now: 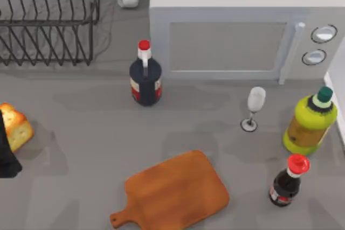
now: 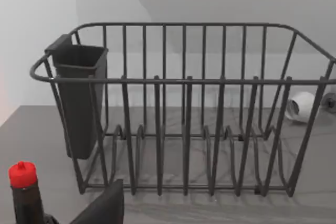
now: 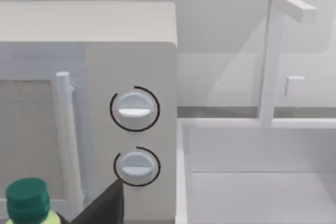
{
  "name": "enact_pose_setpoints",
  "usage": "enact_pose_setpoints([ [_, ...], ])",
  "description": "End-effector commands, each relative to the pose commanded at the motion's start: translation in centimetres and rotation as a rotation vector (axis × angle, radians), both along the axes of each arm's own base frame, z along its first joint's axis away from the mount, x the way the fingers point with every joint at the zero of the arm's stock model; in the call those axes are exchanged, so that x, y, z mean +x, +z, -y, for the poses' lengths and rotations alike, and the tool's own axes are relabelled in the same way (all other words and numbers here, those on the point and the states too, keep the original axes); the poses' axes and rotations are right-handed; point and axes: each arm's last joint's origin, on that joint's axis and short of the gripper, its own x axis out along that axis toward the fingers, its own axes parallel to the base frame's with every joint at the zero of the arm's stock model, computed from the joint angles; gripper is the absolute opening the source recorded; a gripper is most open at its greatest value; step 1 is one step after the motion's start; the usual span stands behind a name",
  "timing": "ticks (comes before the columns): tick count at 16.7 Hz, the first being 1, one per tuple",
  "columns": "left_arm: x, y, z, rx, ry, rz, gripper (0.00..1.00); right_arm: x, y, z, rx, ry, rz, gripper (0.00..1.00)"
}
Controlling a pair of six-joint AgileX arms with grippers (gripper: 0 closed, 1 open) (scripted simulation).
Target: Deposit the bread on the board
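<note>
Table: flat grey surface under everything in the top view.
Microwave: large pale grey box with a long door handle and two round dials, upper right of the top view; dials and handle also in the right wrist view.
Rack: dark wire dish rack, upper left of the top view; in the left wrist view a dark rectangular cup hangs on one end.
Board: flat reddish-brown wooden cutting board with rounded corners and a short handle, lower centre of the top view, bare on top, handle toward the lower left.
Green bottle: yellow-green bottle with a dark green cap, right side, upright.
Dark bottle, centre: dark bottle with a red cap and white neck, just in front of the microwave's left corner.
Dark bottle, right: smaller dark bottle with a red cap, lower right, near the green bottle.
Bread: small blocky golden-yellow chunk with orange-brown crust, far left edge of the top view, well apart from the board.
Glass: clear stemmed glass, upright, between the microwave and the board.
Left gripper: dark shape at the left edge, overlapping the bread in the view but not yet at it; how far open cannot be told.
Right gripper: a dark finger tip low in the right wrist view; opening cannot be told.
</note>
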Motion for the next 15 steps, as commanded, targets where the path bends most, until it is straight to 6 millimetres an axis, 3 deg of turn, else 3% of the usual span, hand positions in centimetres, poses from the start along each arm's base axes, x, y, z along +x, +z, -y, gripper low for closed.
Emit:
enact_pose_setpoints([
  [4,0.0,0.5,0.0,0.015,0.003,-0.024,1.00,0.0,0.0,0.0,0.000,0.000,0.000,1.00],
  [9,1.1,4.2,-0.2,0.128,-0.002,-0.234,1.00,0.0,0.0,0.0,0.000,0.000,0.000,1.00],
  [12,3.7,6.4,-0.3,0.223,-0.036,-0.474,1.00,0.0,0.0,0.0,0.000,0.000,0.000,1.00],
  [15,7.9,7.3,-0.6,0.315,-0.107,-0.759,1.00,0.0,0.0,0.0,0.000,0.000,0.000,1.00],
])
